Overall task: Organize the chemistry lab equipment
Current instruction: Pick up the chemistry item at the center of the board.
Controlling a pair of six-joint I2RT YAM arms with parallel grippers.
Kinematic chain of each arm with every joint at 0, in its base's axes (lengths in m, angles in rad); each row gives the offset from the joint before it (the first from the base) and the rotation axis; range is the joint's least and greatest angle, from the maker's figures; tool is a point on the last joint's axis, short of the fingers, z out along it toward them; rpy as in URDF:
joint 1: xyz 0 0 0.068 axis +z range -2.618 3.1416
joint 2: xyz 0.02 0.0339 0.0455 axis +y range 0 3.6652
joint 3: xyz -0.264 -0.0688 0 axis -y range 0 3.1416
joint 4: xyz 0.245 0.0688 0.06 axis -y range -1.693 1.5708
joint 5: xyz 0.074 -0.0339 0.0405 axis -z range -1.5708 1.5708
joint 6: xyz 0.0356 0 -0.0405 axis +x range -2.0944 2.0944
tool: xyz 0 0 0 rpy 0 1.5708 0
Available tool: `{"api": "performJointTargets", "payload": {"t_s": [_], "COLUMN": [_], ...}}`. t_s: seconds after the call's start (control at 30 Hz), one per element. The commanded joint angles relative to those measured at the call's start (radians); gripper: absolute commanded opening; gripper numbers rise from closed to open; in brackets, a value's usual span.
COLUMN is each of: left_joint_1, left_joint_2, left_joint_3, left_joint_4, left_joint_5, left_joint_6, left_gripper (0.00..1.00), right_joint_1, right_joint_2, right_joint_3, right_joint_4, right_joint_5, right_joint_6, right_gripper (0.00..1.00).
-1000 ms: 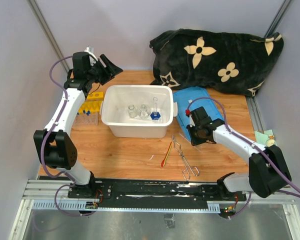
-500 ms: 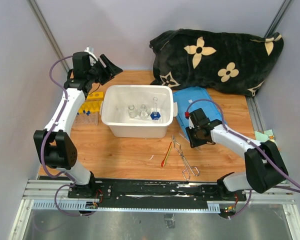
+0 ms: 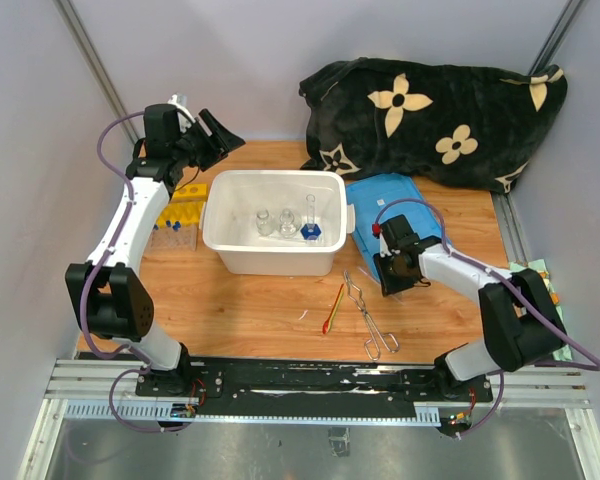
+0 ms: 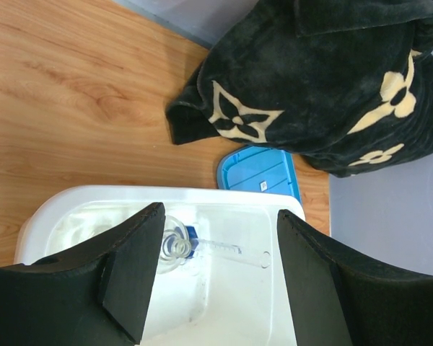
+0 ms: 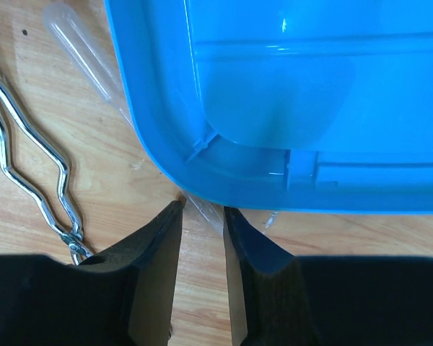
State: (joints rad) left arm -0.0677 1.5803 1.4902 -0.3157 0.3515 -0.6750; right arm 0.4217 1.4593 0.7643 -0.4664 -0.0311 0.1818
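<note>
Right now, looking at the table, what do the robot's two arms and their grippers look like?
Both arms, left arm and right arm, have slim white links joined by chunky black joints. A purple cable loops along each. The left gripper and right gripper have two broad matte black fingers each.

rack (image 3: 180, 215) left of tub (image 3: 275, 262) | tongs (image 3: 368, 318) before tub | lid (image 3: 385, 192) right

white tub (image 3: 223, 232) with glassware (image 3: 280, 222), tongs (image 3: 368, 318) and spatula (image 3: 334, 308) just in front
</note>
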Motion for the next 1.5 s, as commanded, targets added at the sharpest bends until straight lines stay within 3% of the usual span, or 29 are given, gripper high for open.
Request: {"api": "performJointTargets", "payload": {"t_s": [0.0, 0.27, 0.43, 0.73, 1.1, 1.47], "left_joint_1": [0.004, 0.005, 0.005, 0.011, 0.012, 0.012], "left_joint_2": [-0.037, -0.041, -0.048, -0.06, -0.059, -0.025], "left_joint_3": [0.02, 0.01, 0.001, -0.004, -0.005, 0.012], "left_joint_4": [-0.003, -0.003, -0.007, -0.021, -0.012, 0.009], "left_joint_5": [-0.002, -0.004, -0.007, -0.012, -0.005, 0.021], "left_joint_6": [0.018, 0.015, 0.022, 0.029, 0.024, 0.008], "left_gripper": [0.68, 0.68, 0.68, 0.68, 0.68, 0.68], "right_joint_1": [-0.018, -0.018, -0.018, -0.018, -0.017, -0.017], "right_joint_2": [0.024, 0.074, 0.134, 0.119, -0.059, -0.228], "right_joint_3": [0.016, 0.028, 0.058, 0.057, 0.141, 0.408], "right_joint_4": [0.014, 0.032, 0.026, 0.022, -0.119, -0.256], "right_joint_5": [-0.046, -0.135, -0.186, -0.173, -0.188, -0.204], "right_joint_6": [-0.021, -0.044, -0.061, -0.067, -0.078, -0.117], "right_gripper": [0.3, 0.27, 0.18, 0.11, 0.03, 0.03]}}
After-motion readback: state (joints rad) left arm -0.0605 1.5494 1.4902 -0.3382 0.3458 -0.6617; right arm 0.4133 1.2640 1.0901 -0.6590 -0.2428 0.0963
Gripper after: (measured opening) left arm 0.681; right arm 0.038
